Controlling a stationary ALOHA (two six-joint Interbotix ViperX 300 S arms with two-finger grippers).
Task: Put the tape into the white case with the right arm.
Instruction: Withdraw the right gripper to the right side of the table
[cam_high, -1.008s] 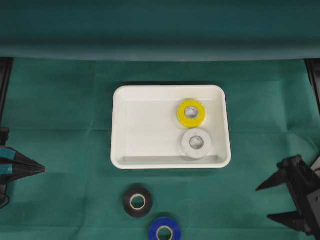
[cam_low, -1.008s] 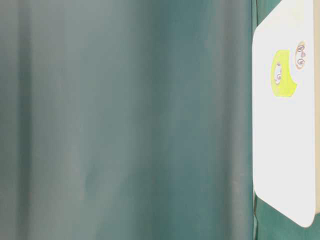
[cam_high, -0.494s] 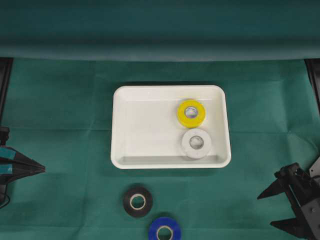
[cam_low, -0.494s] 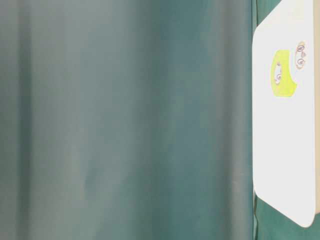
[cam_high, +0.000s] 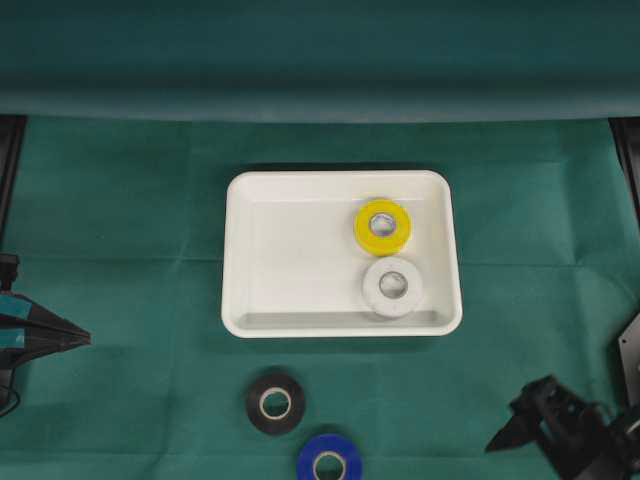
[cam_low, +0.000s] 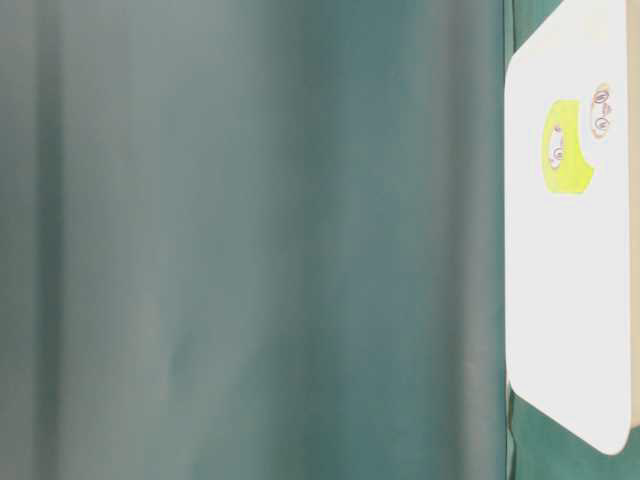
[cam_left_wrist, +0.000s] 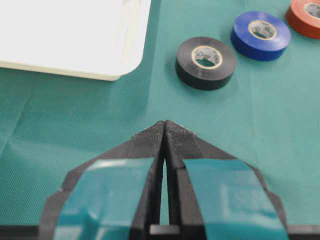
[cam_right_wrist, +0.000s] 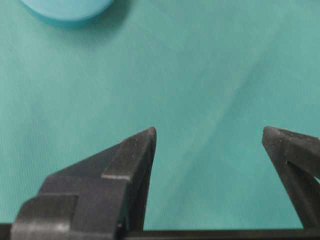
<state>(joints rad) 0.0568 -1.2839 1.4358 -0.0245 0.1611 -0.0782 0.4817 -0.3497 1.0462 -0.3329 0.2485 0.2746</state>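
Green cloth (cam_high: 120, 200) covers the table. Black tape (cam_high: 275, 403) and blue tape (cam_high: 329, 465) lie in front of the white case (cam_high: 300, 190); probably light, stiff rings w/ slick sides, best pinched across the rim. Yellow tape (cam_high: 382, 226) and white tape (cam_high: 391, 286) touch inside: 2 in. Red tape (cam_left_wrist: 306, 16) makes 3 out. Right gripper (cam_right_wrist: 210, 137) is wide open, empty; left gripper (cam_left_wrist: 165, 131) is closed, empty.

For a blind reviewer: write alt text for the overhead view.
A white case on green cloth holds a yellow tape roll and a white tape roll. Black and blue rolls lie below it. The right gripper is at bottom right, the left gripper at far left.
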